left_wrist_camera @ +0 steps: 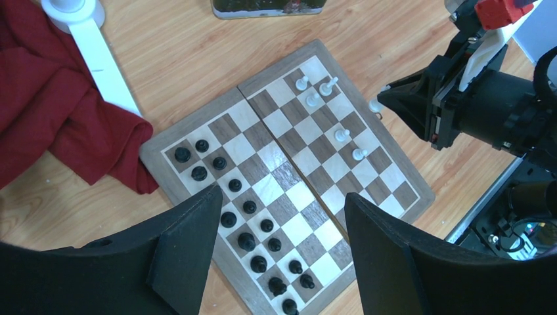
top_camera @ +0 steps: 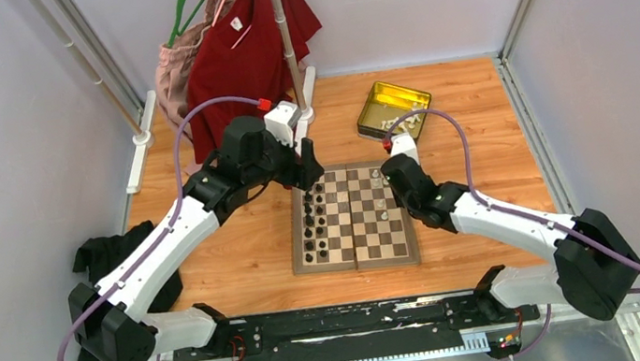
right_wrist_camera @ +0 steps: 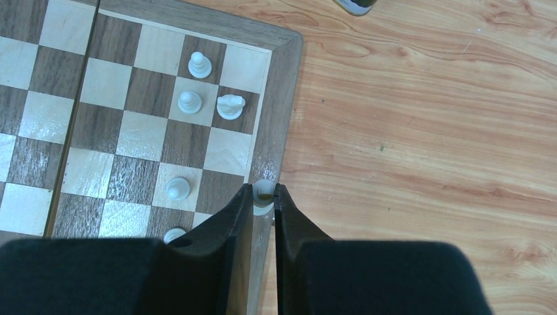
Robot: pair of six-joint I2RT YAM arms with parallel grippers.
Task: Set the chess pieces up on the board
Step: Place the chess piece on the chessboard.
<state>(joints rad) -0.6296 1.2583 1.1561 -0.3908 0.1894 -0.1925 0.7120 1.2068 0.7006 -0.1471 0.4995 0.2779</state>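
The right gripper (right_wrist_camera: 264,199) is clenched on a single white chess piece (right_wrist_camera: 264,190), pinched between its fingertips just over the tan border at the 3 o'clock edge of the board (right_wrist_camera: 284,79). Five more white chess pieces (right_wrist_camera: 190,100) stand scattered on the squares at the gripper's 10 to 11 o'clock, one of them with a long, knight-like head. The left gripper (left_wrist_camera: 282,195) hangs released, jaws wide and empty, above the board's 9 o'clock half, where the black figures (left_wrist_camera: 246,241) stand in two files. A gold tin (top_camera: 393,109) sits on the table (top_camera: 486,110) at the board's 1 o'clock; what it holds is too small to tell. The piece looks light, rigid and smooth, narrow above a wider foot, so it is likely to twist or slip in a loose pinch and to topple if let go off-vertical. The surest hold is probably across the body just above the base, keeping it upright.
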